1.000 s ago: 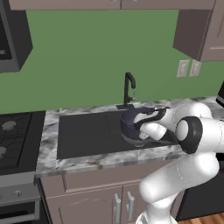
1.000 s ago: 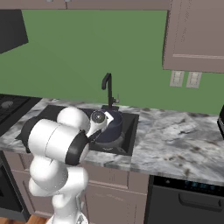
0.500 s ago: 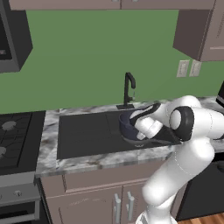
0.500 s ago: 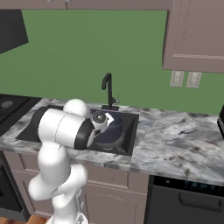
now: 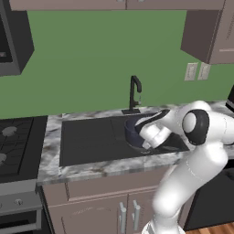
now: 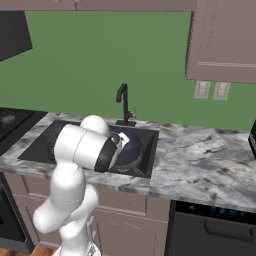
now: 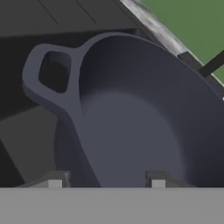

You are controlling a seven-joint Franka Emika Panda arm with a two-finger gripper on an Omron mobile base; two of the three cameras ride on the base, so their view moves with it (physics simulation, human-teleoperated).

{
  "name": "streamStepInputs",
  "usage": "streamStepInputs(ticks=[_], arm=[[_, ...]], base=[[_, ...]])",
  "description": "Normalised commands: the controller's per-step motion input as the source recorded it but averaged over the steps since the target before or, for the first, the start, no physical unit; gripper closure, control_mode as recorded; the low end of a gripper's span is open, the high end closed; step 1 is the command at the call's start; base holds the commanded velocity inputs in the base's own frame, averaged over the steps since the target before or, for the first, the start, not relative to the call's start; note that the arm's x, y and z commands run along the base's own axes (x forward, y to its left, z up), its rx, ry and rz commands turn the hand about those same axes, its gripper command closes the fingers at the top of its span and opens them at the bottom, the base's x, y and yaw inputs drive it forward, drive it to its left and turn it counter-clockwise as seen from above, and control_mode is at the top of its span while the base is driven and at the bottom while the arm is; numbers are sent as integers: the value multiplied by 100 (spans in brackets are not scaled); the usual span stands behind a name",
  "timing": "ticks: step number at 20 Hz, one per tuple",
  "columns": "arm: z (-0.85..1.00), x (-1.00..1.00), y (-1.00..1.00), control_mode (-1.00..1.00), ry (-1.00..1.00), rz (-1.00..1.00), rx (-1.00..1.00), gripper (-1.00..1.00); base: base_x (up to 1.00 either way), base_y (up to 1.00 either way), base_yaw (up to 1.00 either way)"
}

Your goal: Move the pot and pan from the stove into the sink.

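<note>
Close up in the hand view, the gripper (image 7: 105, 178) sits at the rim of the pot (image 7: 144, 127), one fingertip on each side of the wall. It is wide open and not pinching the pot's wall, so the pot is not held. One loop handle (image 7: 50, 76) sticks out to the side.

A bit farther out, the left base view shows the pot (image 5: 135, 132) over the right part of the sink (image 5: 91, 139), with the arm reaching across it. The pot looks tipped. I cannot tell if its bottom touches the sink floor yet.

To do this step well, the fingers should stay open and lift straight up, so they do not knock the rim. The pot should stay away from the faucet (image 5: 134, 93) behind it.

Farther off to the left is the stove (image 5: 13, 146). The part of it that shows has no pan on it, so I cannot tell where the pan is. It has to go in the sink too, so leaving room beside the pot would help.
</note>
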Motion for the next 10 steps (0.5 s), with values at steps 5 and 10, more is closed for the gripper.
streamStepInputs(ticks=[5,10], arm=[[18,0,0,-100,0,-3,1,-100],[60,4,6,-100,0,-8,3,-100]], base=[[0,0,0],[0,0,0]])
